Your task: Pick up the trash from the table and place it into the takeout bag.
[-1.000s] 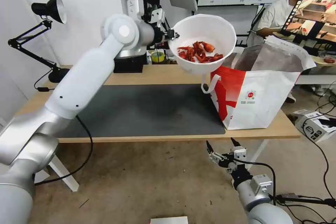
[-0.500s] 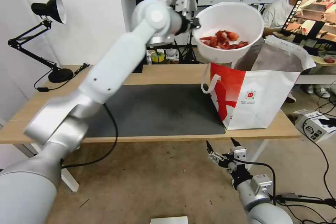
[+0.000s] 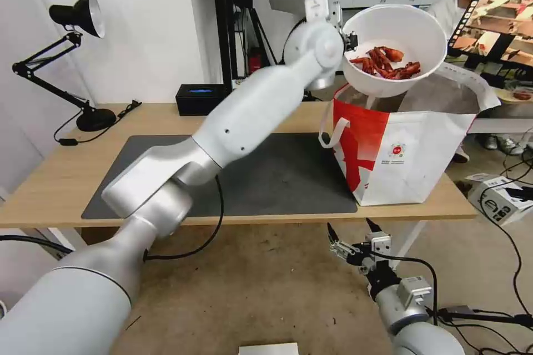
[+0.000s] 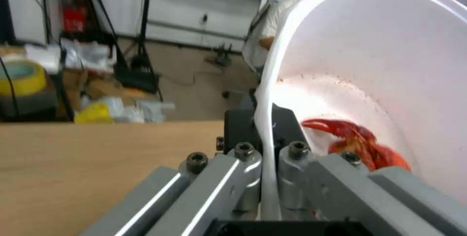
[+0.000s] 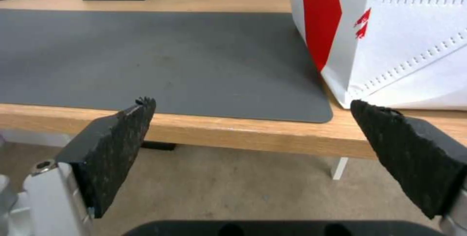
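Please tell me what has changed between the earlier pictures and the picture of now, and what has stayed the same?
The left gripper has carried the white bowl, held by its rim, rightward from over the table's back edge to above the open takeout bag. The red shells remain inside the bowl. The bag and the dark mat have not moved, and the right gripper stays open below the table's front edge.

The big grey mat on the table is bare, so a gripper can pass there. The tall bag blocks the right end. A bowl hangs over the bag's open top.
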